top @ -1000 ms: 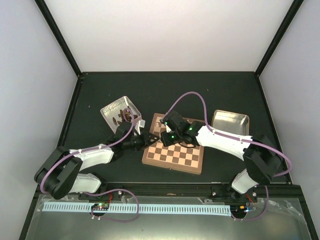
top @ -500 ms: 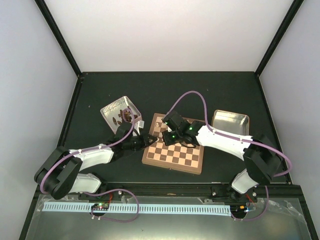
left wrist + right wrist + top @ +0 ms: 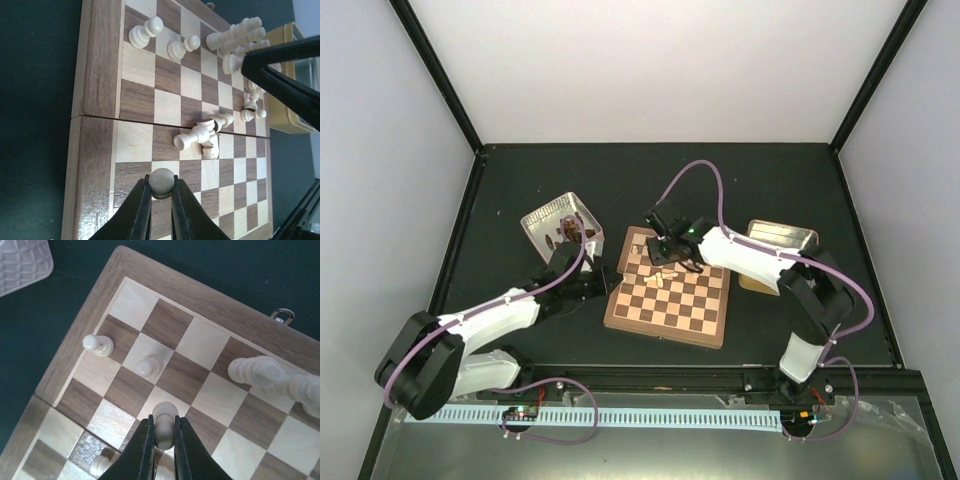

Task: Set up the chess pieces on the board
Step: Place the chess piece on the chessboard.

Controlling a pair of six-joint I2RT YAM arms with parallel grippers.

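The board [image 3: 692,309] lies in the middle of the table. My left gripper [image 3: 611,279] is at the board's left edge. In the left wrist view it [image 3: 161,185] is shut on a pale pawn [image 3: 162,180] just above a square near the rim. My right gripper [image 3: 667,262] is over the far left part of the board. In the right wrist view it [image 3: 164,429] is shut on another pale pawn [image 3: 165,415]. Two pawns [image 3: 97,345] [image 3: 148,366] stand upright near that corner. Several pale pieces [image 3: 235,37] stand along the far edge, and others [image 3: 200,137] lie mid-board.
A metal tin [image 3: 548,222] holding dark pieces stands left of the board, its corner in the right wrist view [image 3: 20,260]. A second metal tin [image 3: 782,240] sits right of the board, partly under the right arm. Black frame posts rise at the table's far corners.
The right arm has swung, and its gripper has moved a little toward the board's far left corner. The left gripper has drawn back slightly to the board's left edge. Pale pieces now show mid-board.
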